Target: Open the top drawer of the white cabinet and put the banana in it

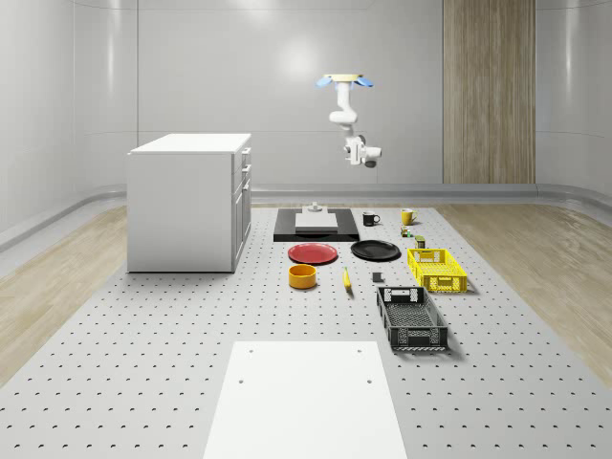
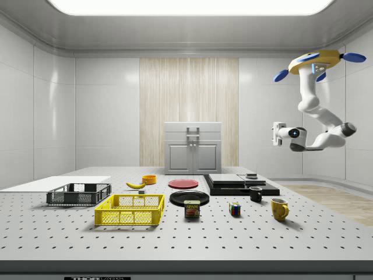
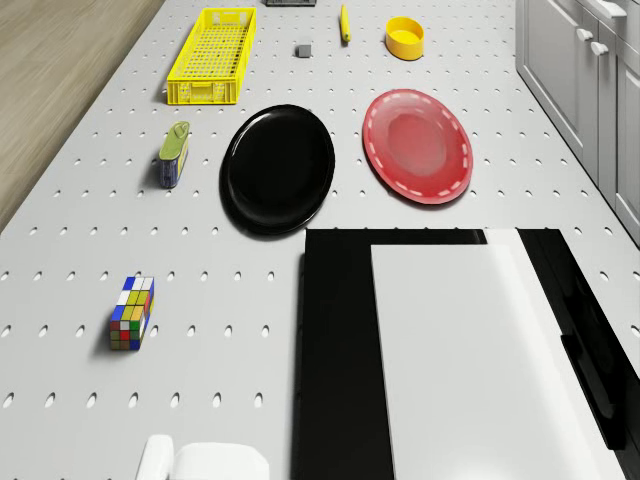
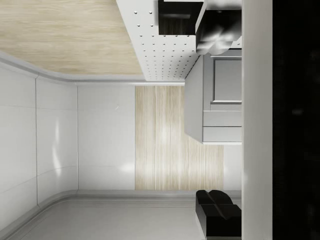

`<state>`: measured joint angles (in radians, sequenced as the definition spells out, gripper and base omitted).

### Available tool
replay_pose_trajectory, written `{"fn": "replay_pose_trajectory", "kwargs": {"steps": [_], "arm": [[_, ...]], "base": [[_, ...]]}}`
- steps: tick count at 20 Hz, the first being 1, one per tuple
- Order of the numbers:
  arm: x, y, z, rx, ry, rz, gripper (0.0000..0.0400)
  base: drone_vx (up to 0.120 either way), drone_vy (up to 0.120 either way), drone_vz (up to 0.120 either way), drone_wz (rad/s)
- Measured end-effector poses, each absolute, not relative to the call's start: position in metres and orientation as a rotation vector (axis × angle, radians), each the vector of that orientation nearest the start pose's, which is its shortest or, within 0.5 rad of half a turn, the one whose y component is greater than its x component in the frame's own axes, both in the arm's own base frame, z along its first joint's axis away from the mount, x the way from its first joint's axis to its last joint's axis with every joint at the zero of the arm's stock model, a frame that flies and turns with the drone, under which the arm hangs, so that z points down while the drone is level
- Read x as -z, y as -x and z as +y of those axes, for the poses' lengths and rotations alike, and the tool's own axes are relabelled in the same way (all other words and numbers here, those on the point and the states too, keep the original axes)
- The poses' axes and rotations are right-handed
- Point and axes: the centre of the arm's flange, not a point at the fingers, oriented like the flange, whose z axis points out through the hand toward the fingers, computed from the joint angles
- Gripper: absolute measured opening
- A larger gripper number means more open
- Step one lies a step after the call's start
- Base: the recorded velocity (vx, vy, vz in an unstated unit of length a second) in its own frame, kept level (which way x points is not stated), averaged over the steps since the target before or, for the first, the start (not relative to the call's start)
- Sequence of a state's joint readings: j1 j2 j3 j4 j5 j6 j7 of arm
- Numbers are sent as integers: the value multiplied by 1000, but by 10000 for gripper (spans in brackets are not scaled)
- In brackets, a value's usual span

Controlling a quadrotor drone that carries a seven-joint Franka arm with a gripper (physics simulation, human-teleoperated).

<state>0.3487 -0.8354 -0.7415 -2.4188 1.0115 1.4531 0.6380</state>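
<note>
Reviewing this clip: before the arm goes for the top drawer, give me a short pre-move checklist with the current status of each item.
1. Drone airborne, hovering high near the table's far end: ok.
2. Gripper free of any object: ok, nothing hangs from it.
3. Gripper at the top drawer handle: not ok, well apart from the white cabinet.
4. Top drawer open: not ok, it looks flush.
5. Banana lying free on the table, between orange bowl and yellow basket: ok.
6. Finger opening: cannot tell.

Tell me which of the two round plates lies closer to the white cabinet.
The red round plate: it lies between the black round plate and the white cabinet, which stands at the whole-scene view's left.
</note>
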Motion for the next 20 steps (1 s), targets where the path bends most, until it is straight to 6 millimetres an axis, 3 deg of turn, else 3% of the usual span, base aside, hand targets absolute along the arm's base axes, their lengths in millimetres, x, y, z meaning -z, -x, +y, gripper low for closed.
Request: {"fn": "replay_pose_trajectory", "kwargs": {"steps": [11, 20], "arm": [[-591, -307, -100, -612, 1486, 612, 400], [-591, -307, -100, -612, 1485, 612, 400]], "base": [[120, -120, 76, 0], [120, -120, 0, 0]]}}
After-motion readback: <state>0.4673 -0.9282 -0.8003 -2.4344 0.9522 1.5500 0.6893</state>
